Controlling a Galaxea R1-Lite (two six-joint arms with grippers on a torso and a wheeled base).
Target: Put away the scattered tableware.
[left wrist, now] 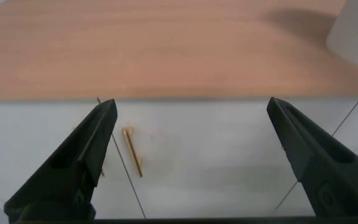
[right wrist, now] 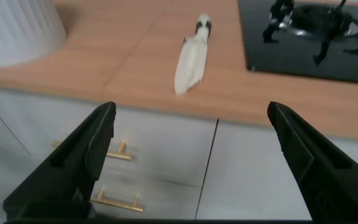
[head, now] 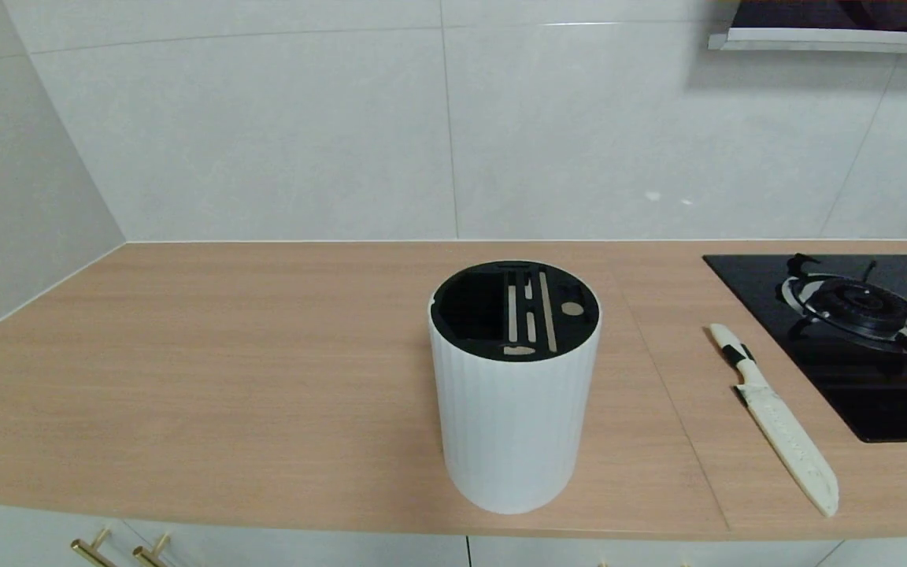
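A cream-coloured knife (head: 776,420) with a black band on its handle lies flat on the wooden counter, right of centre, blade toward the front edge; the right wrist view has the knife (right wrist: 192,56) too. A white ribbed cylindrical holder (head: 513,394) with a black slotted top stands upright mid-counter; part of the holder (right wrist: 14,28) appears in the right wrist view. My left gripper (left wrist: 191,152) hangs open below the counter edge, in front of the cabinet fronts. My right gripper (right wrist: 191,155) is open too, low before the cabinets, short of the knife.
A black gas hob (head: 855,331) with a burner sits at the counter's right. Tiled walls close the back and left. White cabinet doors with gold handles (right wrist: 114,155) lie under the counter edge (head: 264,520). The counter's left half is bare wood.
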